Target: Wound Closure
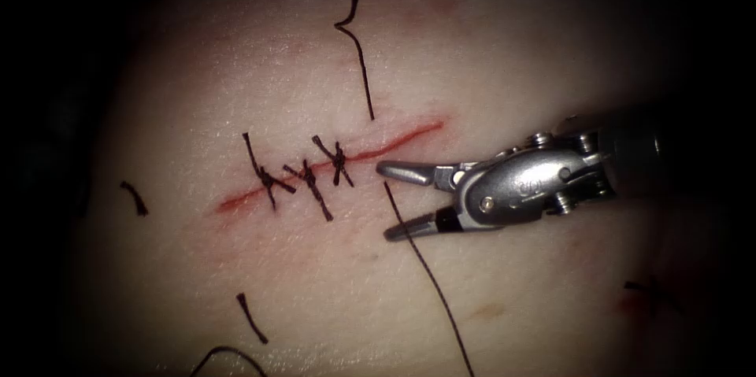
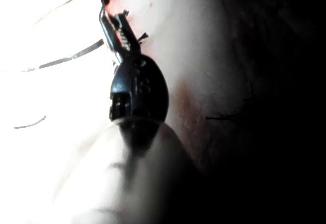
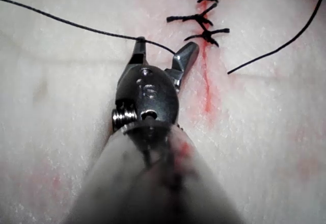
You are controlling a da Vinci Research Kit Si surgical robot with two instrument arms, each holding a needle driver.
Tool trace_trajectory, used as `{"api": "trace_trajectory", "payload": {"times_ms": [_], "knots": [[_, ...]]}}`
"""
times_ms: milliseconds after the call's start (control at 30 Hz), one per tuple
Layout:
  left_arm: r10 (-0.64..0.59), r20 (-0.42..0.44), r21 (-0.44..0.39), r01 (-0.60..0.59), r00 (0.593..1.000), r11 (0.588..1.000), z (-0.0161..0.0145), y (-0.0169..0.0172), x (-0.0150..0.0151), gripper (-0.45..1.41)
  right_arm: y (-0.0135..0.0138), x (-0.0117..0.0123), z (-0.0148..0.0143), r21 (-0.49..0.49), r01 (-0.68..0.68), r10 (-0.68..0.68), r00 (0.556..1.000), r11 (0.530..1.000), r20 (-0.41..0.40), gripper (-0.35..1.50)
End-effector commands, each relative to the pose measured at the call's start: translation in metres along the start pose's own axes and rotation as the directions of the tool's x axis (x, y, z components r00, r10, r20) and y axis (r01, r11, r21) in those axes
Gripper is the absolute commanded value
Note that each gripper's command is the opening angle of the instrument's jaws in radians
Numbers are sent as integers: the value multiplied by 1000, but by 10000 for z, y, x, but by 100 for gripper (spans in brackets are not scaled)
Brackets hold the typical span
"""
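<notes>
The cut runs slantwise across the pale tissue, and three dark knotted stitches close its left half. My right tool reaches in from the right with its jaws open just below the unstitched part, holding nothing. A long thread starts between the jaws, crosses the lower one and trails off to the bottom edge. In the right wrist view the open right tool has this thread lying over one jaw, beside the stitches. The tool in the left wrist view matches the right one.
A second strand lies above the cut, its end close to the cut's edge. Short cut ends of thread lie at the left and below. A thread loop sits at the bottom edge. A dark reddish mark is at the right.
</notes>
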Motion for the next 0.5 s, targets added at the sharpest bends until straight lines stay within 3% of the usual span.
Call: {"api": "trace_trajectory", "payload": {"times_ms": [33,100,167,200,233,500], "knots": [[-1,2,0,1,1000,1000,4,5,-5,-45,-6,0,9,6,1,-1,1000,1000,-10,88],[-1,2,0,1,1000,1000,3,5,-5,-45,-6,0,9,8,2,-1,1000,1000,-13,81],[-1,4,1,1,1000,1000,2,5,-5,-45,-8,0,8,13,3,-3,1000,1000,-19,57],[-1,4,0,1,1000,1000,2,5,-5,-45,-9,0,7,19,5,-4,1000,1000,-28,2],[-1,3,0,1,1000,1000,2,5,-5,-45,-11,0,6,27,8,-7,999,1000,-41,-35],[-1,3,0,1,1000,1000,2,5,-5,-45,-28,4,-2,68,28,-25,999,997,-47,-35]]}}
